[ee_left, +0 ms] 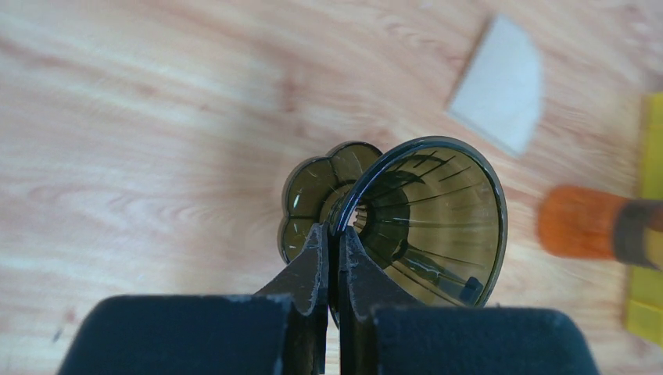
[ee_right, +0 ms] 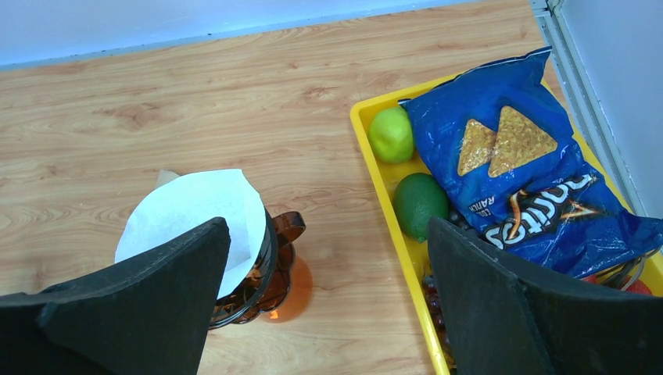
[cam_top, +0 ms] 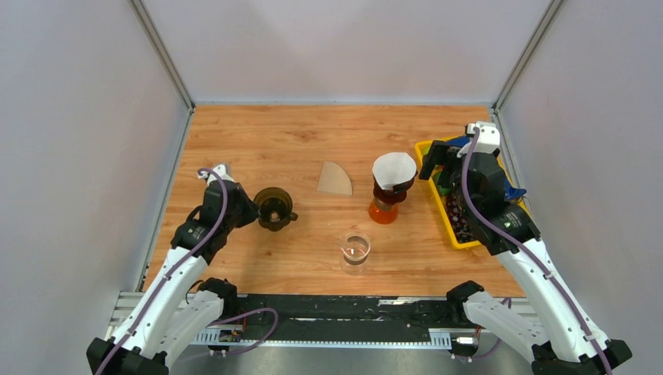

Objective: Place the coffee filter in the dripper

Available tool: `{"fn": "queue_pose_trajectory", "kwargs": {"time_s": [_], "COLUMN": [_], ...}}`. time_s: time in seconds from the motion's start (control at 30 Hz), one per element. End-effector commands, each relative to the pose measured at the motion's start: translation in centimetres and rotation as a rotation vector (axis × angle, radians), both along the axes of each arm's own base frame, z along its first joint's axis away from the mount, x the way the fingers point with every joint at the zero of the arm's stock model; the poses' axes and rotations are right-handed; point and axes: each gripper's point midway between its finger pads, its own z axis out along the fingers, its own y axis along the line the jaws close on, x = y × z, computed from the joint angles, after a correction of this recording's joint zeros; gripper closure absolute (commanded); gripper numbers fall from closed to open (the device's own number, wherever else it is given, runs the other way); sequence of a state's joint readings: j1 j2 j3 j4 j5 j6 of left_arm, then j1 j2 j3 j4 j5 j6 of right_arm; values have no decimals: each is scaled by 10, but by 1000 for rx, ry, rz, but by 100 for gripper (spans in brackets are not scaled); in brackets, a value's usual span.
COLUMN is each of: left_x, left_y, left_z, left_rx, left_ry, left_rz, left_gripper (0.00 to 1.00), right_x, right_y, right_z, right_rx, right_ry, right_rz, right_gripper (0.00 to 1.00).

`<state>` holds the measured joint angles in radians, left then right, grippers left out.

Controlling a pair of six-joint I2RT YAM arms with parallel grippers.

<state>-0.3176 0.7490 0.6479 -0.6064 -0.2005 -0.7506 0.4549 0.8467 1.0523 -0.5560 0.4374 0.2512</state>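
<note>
A dark smoky dripper (cam_top: 275, 208) hangs above the table left of centre, empty; it also shows in the left wrist view (ee_left: 422, 219). My left gripper (cam_top: 249, 211) (ee_left: 335, 242) is shut on its near rim. A flat brown coffee filter (cam_top: 335, 180) (ee_left: 500, 82) lies on the table beyond it. A white filter (cam_top: 394, 169) (ee_right: 195, 215) sits opened in an amber dripper (ee_right: 274, 262) on an orange base (cam_top: 383, 211). My right gripper (cam_top: 438, 168) (ee_right: 327, 226) is open and empty, just right of that dripper and above the tray's edge.
A small glass cup (cam_top: 355, 251) stands near the table's front centre. A yellow tray (cam_top: 456, 233) (ee_right: 391, 183) at the right holds two limes (ee_right: 391, 134), a blue chip bag (ee_right: 516, 180) and dark berries. Grey walls enclose the table.
</note>
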Motion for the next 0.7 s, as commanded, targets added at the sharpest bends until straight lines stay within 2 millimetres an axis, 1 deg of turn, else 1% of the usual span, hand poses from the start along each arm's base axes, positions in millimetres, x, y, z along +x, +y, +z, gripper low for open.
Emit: {"fn": "queue_pose_trajectory", "kwargs": {"time_s": [0.0, 0.03, 0.07, 0.1, 0.13, 0.17, 0.23, 0.43, 0.5, 0.53, 0.57, 0.63, 0.67], "left_x": [21, 21, 19, 19, 16, 15, 8, -23, -34, -38, -40, -41, -43], "left_y": [-46, -53, -65, -72, -84, -90, -107, -157, -171, -175, -181, -188, -188], "left_z": [70, 75, 86, 90, 101, 103, 115, 139, 143, 141, 142, 137, 132], "left_rx": [-131, -149, -190, -209, -250, -271, -315, -343, -345, -346, -338, -305, -288], "left_ry": [-218, -229, -256, -263, -290, -288, -291, -264, -240, -220, -210, -176, -149], "left_rz": [-241, -273, -338, -370, -436, -469, -558, -816, -898, -920, -944, -963, -962], "left_gripper": [100, 100, 100, 100, 100, 100, 100, 100, 100, 100, 100, 100, 100], "right_x": [0, 0, 0, -1, -1, -1, -2, -1, -1, -1, -1, -1, -1], "right_y": [-5, -5, -5, -5, -5, -5, -5, -4, -3, -3, -2, -2, -3], "right_z": [13, 13, 13, 13, 13, 13, 13, 11, 11, 10, 9, 8, 7], "right_rx": [7, 8, 8, 8, 9, 9, 11, 9, 11, 10, 10, 8, 5], "right_ry": [-56, -57, -58, -60, -60, -60, -62, -58, -58, -56, -55, -54, -52], "right_rz": [-18, -18, -18, -16, -15, -14, -13, -8, -2, 1, 1, 3, 1], "right_gripper": [0, 0, 0, 0, 0, 0, 0, 0, 0, 0, 0, 0, 0]}}
